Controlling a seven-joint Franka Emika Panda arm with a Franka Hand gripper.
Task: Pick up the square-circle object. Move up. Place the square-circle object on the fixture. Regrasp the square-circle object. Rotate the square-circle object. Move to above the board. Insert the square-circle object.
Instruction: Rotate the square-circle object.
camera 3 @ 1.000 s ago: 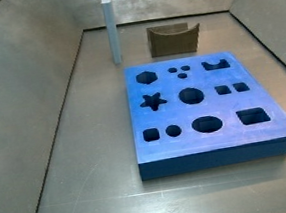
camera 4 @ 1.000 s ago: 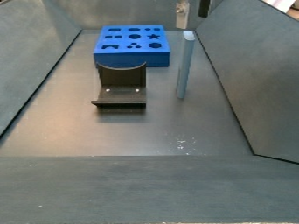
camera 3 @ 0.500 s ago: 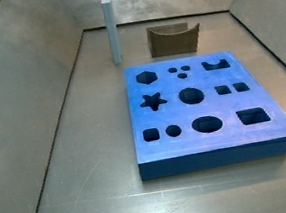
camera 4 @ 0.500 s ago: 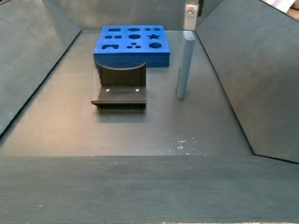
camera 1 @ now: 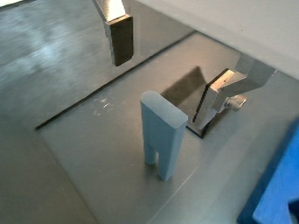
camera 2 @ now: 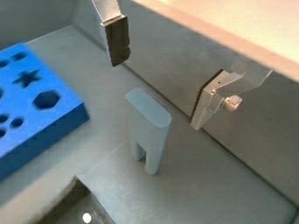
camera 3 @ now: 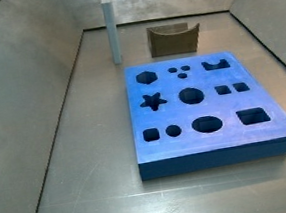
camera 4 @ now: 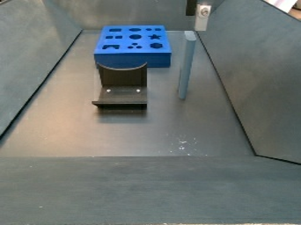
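The square-circle object (camera 1: 163, 138) (camera 2: 149, 133) is a pale grey-blue bar standing upright on the grey floor, free of any grip. Both side views show the square-circle object (camera 3: 112, 37) (camera 4: 185, 66) beside the board. My gripper (camera 1: 172, 66) (camera 2: 163, 72) hangs open above the bar's top, one finger (camera 1: 121, 39) on each side, nothing between them. In a side view only the gripper's tip (camera 4: 198, 10) shows at the upper edge. The fixture (camera 3: 170, 40) (camera 4: 121, 88) stands on the floor near the blue board (camera 3: 220, 148) (camera 4: 135, 59) (camera 2: 70, 115).
Grey walls enclose the floor on all sides; one wall (camera 4: 253, 70) runs close to the bar. The board's corner (camera 1: 281, 185) shows at the edge of a wrist view.
In a side view the gripper has turned in place over the bar. The bar, the fixture and the board have stayed put.
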